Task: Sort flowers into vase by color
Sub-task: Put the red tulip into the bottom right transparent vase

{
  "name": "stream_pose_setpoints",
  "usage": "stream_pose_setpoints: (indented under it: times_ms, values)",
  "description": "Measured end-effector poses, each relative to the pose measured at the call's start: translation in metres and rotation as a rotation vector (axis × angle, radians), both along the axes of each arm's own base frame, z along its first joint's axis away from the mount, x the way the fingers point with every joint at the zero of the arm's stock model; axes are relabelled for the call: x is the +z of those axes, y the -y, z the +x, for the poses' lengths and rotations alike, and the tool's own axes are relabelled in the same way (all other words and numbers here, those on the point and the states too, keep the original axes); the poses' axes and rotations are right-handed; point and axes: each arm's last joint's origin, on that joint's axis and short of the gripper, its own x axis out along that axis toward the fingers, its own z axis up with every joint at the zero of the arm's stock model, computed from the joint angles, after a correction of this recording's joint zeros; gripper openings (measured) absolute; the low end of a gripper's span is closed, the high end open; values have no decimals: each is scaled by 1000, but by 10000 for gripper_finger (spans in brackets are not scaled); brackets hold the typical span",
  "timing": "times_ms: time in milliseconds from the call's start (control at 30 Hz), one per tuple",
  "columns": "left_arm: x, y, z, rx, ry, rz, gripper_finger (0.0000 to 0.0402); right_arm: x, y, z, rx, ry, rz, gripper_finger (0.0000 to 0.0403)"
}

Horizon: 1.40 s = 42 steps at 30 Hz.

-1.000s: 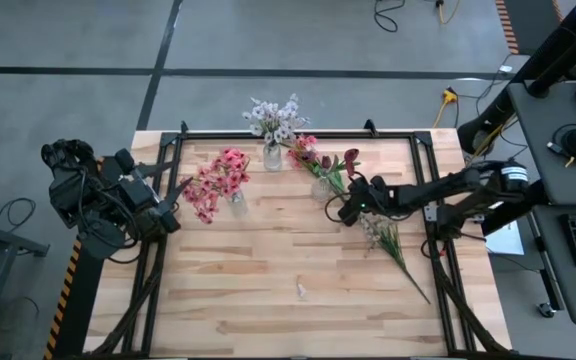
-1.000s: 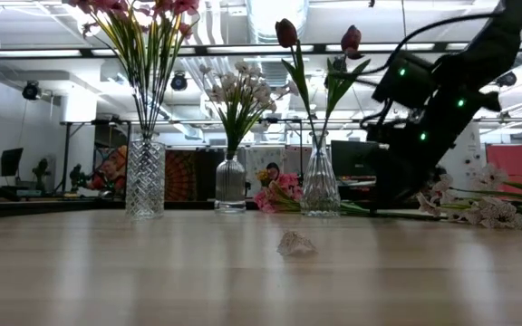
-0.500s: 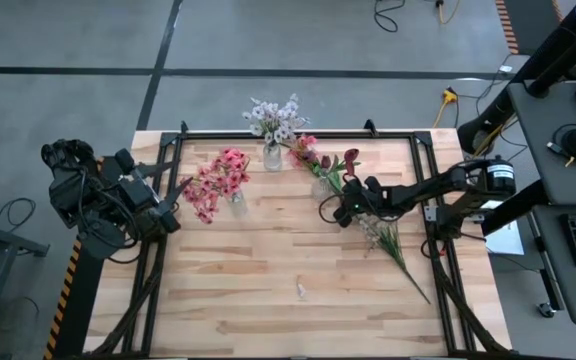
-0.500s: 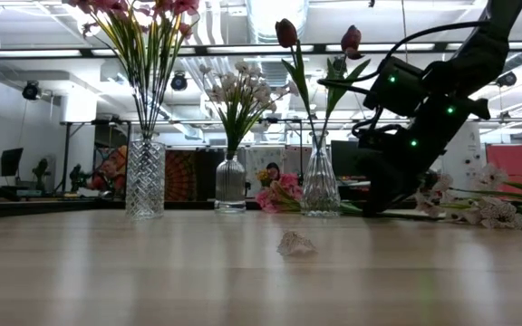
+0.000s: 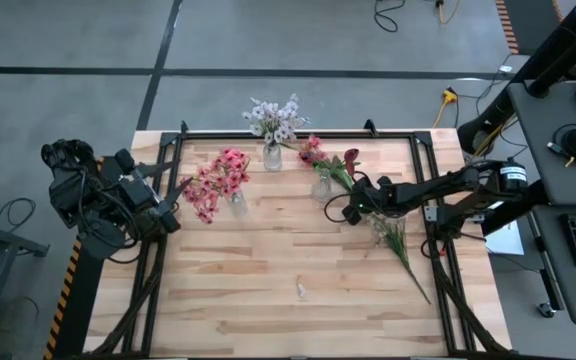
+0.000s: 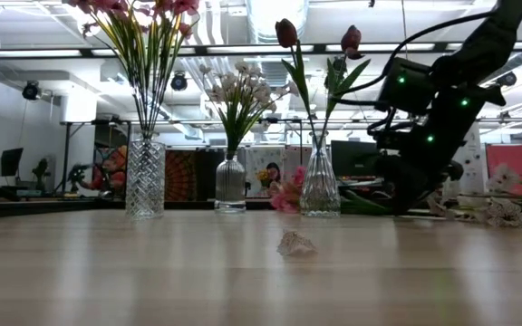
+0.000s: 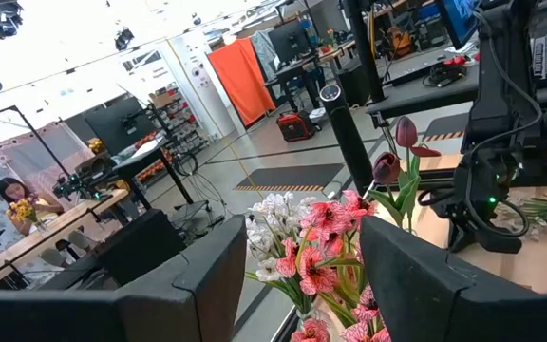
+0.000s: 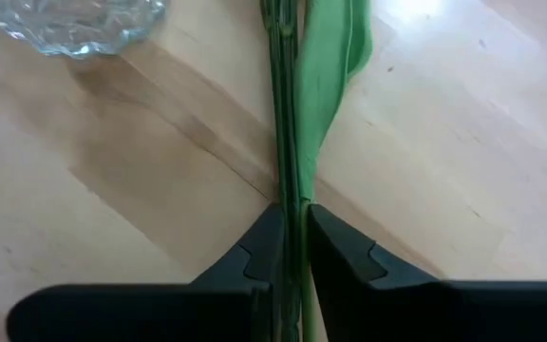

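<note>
The right gripper (image 8: 292, 237) has its jaws clamped on a green stem (image 8: 288, 123) lying on the bench (image 5: 268, 280), presumably to lift it; the left jaws stand apart, idle.

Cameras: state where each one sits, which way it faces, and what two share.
High: overhead, straight down on the table, both arms.
Low: table height, level across at three vases; right arm descends.
Left wrist: beside the table, facing pink flowers; own fingers.
Right wrist: close above a green stem, jaws clamping it.
Shared: the red tulips also show in the low view.
</note>
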Motion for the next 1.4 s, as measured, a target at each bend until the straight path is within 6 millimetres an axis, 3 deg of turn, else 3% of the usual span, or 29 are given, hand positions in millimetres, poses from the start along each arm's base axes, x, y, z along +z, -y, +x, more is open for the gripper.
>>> stream_pose_setpoints:
  times_ms: [433, 667, 867, 1100, 1400]
  values:
    - [0, 0, 0, 0, 3, -3, 190, 24, -1, -3, -99, 172, 17, 38]
    - [0, 0, 0, 0, 2, -3, 190, 17, -3, -1, -148, 191, 95, 41]
    - [0, 0, 0, 0, 2, -3, 190, 10, -3, 2, -153, 164, 117, 94]
    - [0, 0, 0, 0, 3, -4, 190, 18, -3, 0, -152, 186, 113, 160]
    - [0, 0, 0, 0, 3, -4, 190, 27, 1, -10, -175, 165, 61, 170]
